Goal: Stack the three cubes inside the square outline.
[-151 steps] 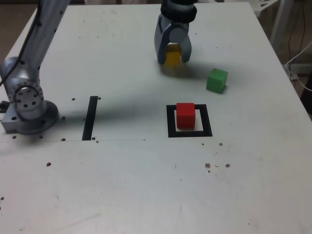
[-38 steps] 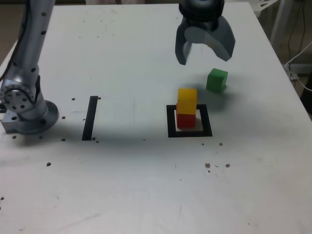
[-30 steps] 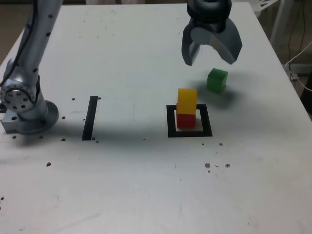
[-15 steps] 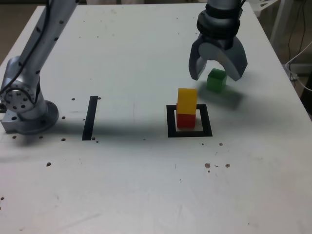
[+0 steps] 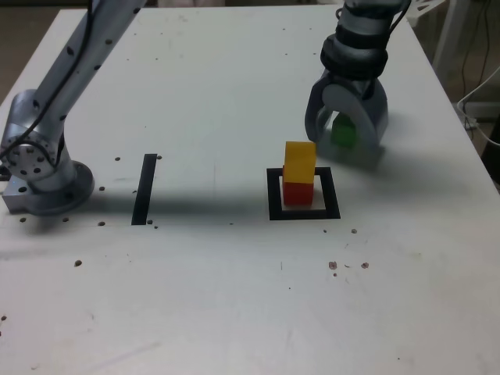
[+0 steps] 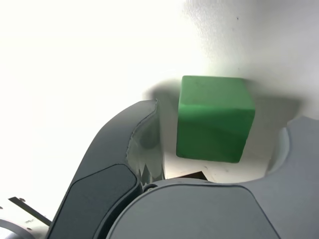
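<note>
On the speckled white table (image 5: 195,297), parted fingers (image 5: 319,125) straddle the green cube (image 5: 342,131), not yet gripping.

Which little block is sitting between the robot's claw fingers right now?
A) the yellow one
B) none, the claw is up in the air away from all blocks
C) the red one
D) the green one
D: the gripper is down at the table with the green cube between its jaws, while the yellow cube sits on the red cube inside the square outline.
</note>
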